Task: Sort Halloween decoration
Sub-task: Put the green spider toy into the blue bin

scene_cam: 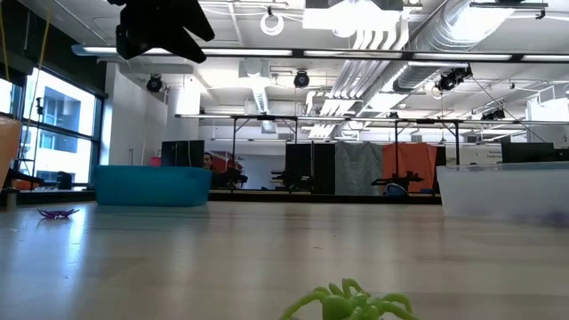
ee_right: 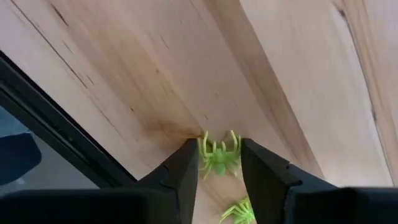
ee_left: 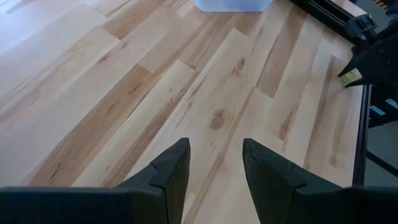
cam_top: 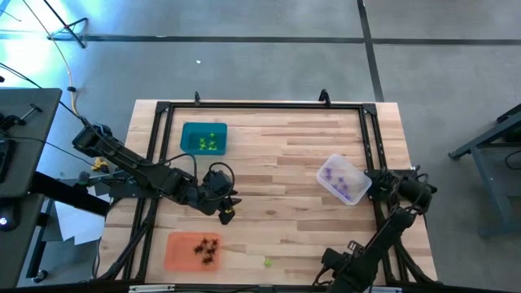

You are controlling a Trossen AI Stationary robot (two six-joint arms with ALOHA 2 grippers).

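Halloween decoration pieces are mostly sorted by colour: black spiders [cam_top: 206, 248] lie in the orange tray [cam_top: 175, 251], yellow-green ones [cam_top: 208, 144] in the teal tray [cam_top: 190, 130], and purple ones [cam_top: 340, 181] in the clear tray [cam_top: 355, 172]. At least two are not yet binned. A yellow-green spider [cam_top: 267, 262] lies on the bare wooden table [cam_top: 277, 146] near the front edge, between the orange tray and the right arm; the low view shows a purple spider [scene_cam: 56, 212] loose on the wood too.

The right gripper [ee_right: 219, 163] is low over the table, its fingers set apart and bracketing a yellow-green spider [ee_right: 219, 157] without visibly pressing on it; I judge a pickup is under way, so that piece has yet to go to the teal tray. A second green piece [ee_right: 238, 211] shows just beside it, though this may be a reflection. The left gripper [ee_left: 215, 163] hovers over the middle of the table, fingers spread and holding nothing
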